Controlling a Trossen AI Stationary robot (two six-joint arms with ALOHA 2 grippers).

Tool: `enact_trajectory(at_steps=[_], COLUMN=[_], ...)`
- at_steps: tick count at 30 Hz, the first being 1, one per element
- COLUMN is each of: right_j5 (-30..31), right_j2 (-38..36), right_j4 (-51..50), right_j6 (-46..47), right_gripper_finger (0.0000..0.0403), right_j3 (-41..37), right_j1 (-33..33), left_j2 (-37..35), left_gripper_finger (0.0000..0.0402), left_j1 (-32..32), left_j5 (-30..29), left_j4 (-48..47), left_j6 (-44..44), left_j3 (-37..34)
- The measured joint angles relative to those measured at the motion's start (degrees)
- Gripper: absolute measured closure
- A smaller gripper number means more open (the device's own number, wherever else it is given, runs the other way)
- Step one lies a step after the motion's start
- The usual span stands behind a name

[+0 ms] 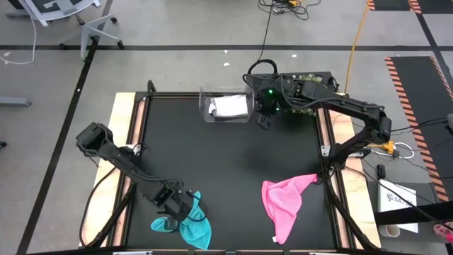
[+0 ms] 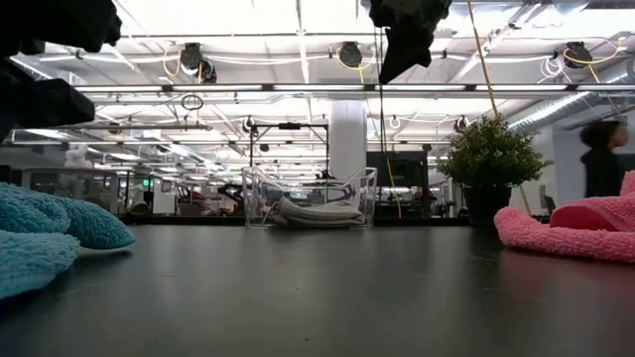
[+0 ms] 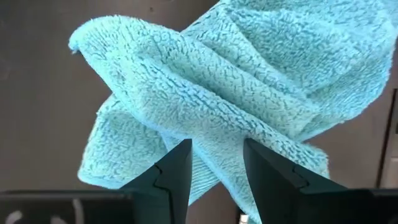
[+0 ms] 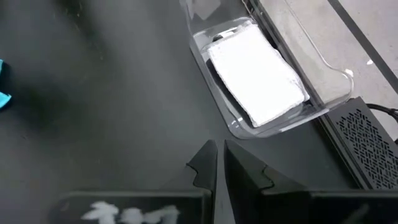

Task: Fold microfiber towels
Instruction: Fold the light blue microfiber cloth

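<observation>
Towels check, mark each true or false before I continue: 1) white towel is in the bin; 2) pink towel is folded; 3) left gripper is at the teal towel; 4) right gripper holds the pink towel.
1) True: the white towel lies folded in the clear bin.
2) False: the pink towel lies crumpled on the table.
3) True: the left gripper is over the teal towel.
4) False: the right gripper is shut and empty beside the bin.
</observation>
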Motion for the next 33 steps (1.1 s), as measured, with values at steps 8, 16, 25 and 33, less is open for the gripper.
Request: enact_trajectory(at_steps=[8, 16, 25, 33], right_j5=[0.0, 0.0, 0.0, 0.0], right_j2=[0.0, 0.0, 0.0, 0.0], right_j4=[0.0, 0.0, 0.0, 0.0], right_j6=[0.2, 0.2, 0.2, 0.2], right_gripper_finger=[0.038, 0.038, 0.038, 0.038], right_j3=[0.0, 0.0, 0.0, 0.0], right_j1=[0.0, 0.1, 0.1, 0.1], left_j2=[0.4, 0.4, 0.4, 0.4], left_gripper_finger=[0.0254, 0.0254, 0.0254, 0.0254], left_j1=[-2.0, -1.7, -1.8, -1.7], left_j5=[0.1, -2.1, -2.0, -1.4], left_j4=[-3.4, -5.3, -3.5, 1.7], left_j6=[-0.2, -0.2, -3.7, -4.8], left_j3=[0.0, 0.0, -3.6, -4.7])
